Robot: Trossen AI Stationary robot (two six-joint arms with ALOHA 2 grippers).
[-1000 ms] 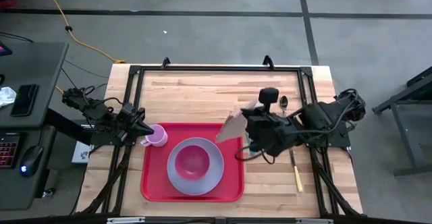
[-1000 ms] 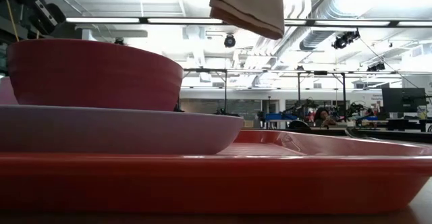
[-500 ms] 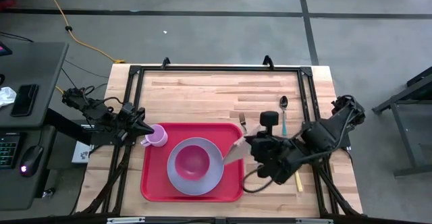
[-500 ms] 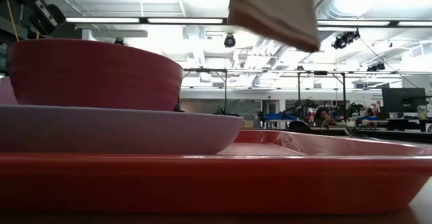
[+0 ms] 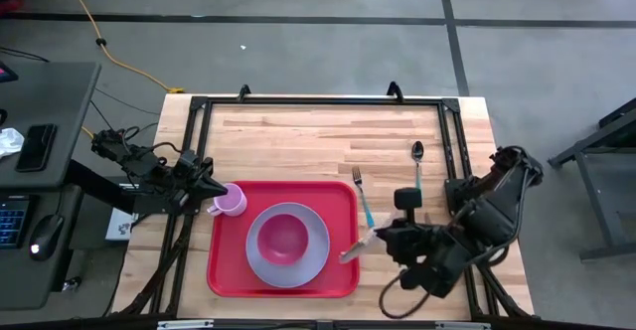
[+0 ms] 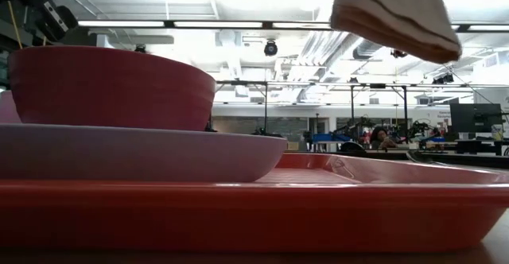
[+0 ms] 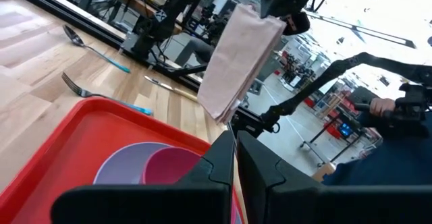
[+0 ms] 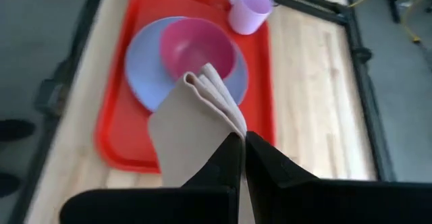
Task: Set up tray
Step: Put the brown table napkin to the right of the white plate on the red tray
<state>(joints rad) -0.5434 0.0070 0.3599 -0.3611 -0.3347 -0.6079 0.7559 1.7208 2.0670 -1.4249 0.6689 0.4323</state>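
1. High view: the tray lay at the table's 6 o'clock, carrying plate, bowl and mug. The right gripper hung at the tray's 3 o'clock edge, clamped on a tan napkin. A second before, it was over the tray's 1 o'clock corner. The left gripper, nearly closed and empty, waited by the mug.
2. Low view: the napkin hung high above the tray.
3. Right wrist view: napkin placement was in hand; next, probably lowering it beside the plate.
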